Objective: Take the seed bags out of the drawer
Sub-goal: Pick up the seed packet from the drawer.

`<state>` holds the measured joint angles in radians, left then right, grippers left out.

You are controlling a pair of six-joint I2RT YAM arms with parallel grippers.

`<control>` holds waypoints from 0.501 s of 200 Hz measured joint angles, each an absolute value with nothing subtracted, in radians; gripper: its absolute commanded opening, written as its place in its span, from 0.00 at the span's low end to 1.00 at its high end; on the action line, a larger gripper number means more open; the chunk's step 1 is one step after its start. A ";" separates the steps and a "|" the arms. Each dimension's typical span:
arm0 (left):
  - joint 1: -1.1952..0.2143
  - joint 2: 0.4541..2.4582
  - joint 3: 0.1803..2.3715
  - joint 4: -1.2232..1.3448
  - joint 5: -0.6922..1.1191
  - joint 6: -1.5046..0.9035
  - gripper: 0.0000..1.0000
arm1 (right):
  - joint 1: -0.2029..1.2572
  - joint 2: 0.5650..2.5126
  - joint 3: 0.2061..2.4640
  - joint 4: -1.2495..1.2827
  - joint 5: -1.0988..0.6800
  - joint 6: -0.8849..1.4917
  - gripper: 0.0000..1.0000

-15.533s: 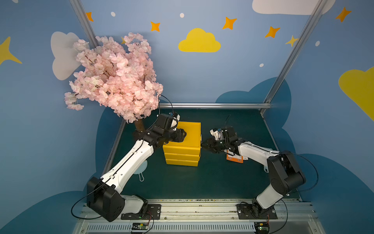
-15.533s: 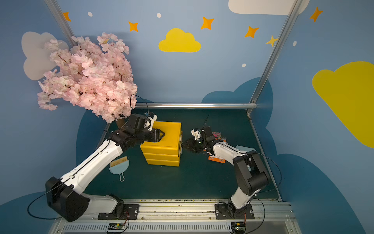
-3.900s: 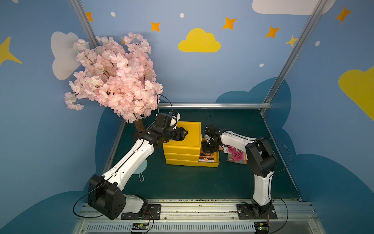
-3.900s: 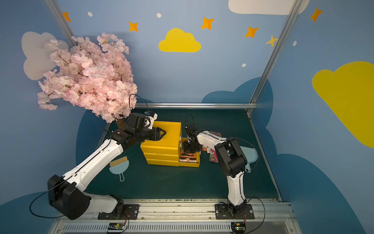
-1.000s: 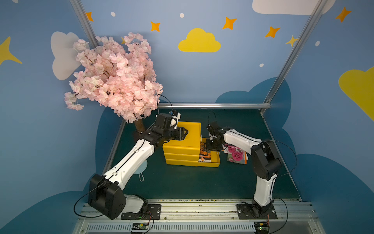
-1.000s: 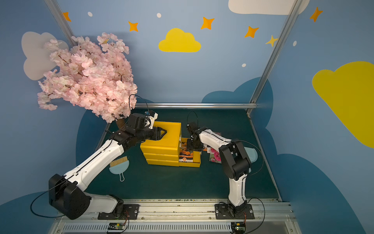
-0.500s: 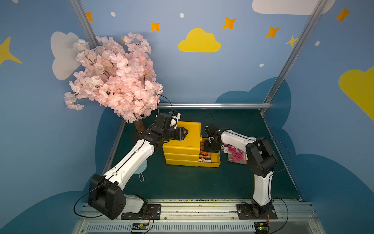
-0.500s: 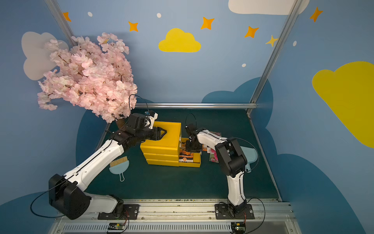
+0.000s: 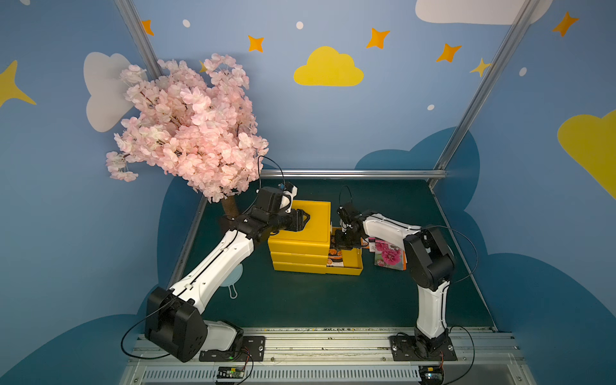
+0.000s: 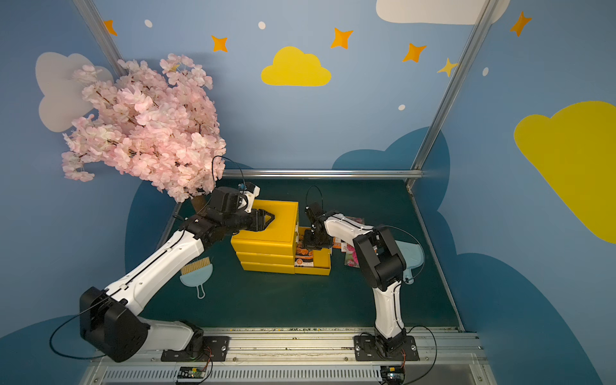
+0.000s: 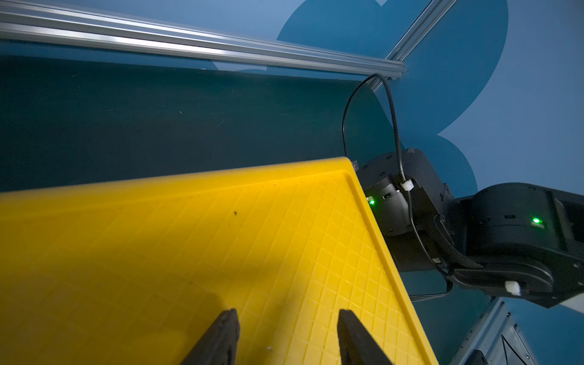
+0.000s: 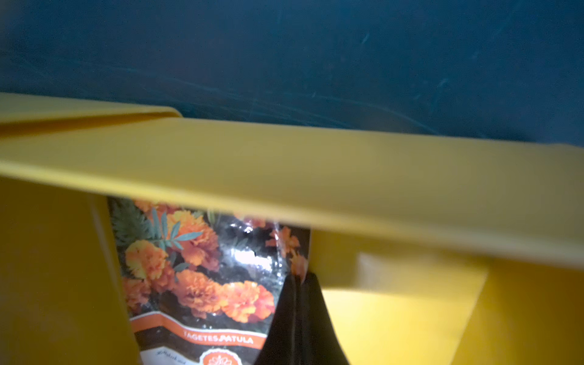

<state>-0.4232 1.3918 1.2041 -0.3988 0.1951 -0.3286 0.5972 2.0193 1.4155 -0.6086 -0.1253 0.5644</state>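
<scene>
The yellow drawer stands pulled out to the right of the yellow cabinet. In it lies the seed bag with orange flowers. My right gripper reaches down into the drawer, shut on that bag's edge. The seed bag with pink flowers lies flat on the mat just right of the drawer. My left gripper rests open on the cabinet's top, holding nothing.
A pink blossom tree stands at the back left, overhanging my left arm. A light blue brush lies left of the cabinet, and a light blue dustpan lies behind my right arm. A metal rail marks the mat's far edge.
My right gripper has closed its jaws on the edge of the orange-flower bag inside the drawer. The left arm and the pink-flower bag have not moved.
</scene>
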 measured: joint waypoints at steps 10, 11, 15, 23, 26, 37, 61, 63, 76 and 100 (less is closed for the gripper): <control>-0.423 1.390 1.202 -0.397 0.195 -0.329 0.56 | 0.596 2.016 1.414 -0.607 -0.131 0.565 0.00; -0.423 1.390 1.202 -0.397 0.195 -0.328 0.56 | 0.596 2.016 1.414 -0.607 -0.132 0.564 0.00; -0.423 1.388 1.202 -0.396 0.196 -0.329 0.56 | 0.596 2.013 1.412 -0.606 -0.134 0.565 0.00; -0.422 1.388 1.202 -0.395 0.196 -0.329 0.56 | 0.595 2.004 1.407 -0.603 -0.139 0.565 0.00; -0.422 1.387 1.202 -0.395 0.196 -0.329 0.56 | 0.594 2.000 1.404 -0.603 -0.141 0.565 0.00; -0.422 1.387 1.201 -0.395 0.196 -0.329 0.56 | 0.591 1.980 1.396 -0.605 -0.144 0.564 0.00; -0.422 1.385 1.201 -0.395 0.196 -0.329 0.56 | 0.585 1.924 1.394 -0.619 -0.153 0.559 0.00; -0.422 1.385 1.201 -0.395 0.196 -0.329 0.56 | 0.584 1.918 1.394 -0.622 -0.153 0.558 0.00; -0.422 1.385 1.201 -0.395 0.197 -0.329 0.56 | 0.577 1.883 1.397 -0.641 -0.155 0.547 0.00; -0.421 1.385 1.201 -0.395 0.200 -0.329 0.56 | 0.562 1.832 1.419 -0.690 -0.154 0.524 0.00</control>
<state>-0.4206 1.3853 1.2015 -0.3946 0.2005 -0.3286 0.5617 1.8324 1.4193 -0.6903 -0.1535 0.5236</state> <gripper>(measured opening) 0.562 0.044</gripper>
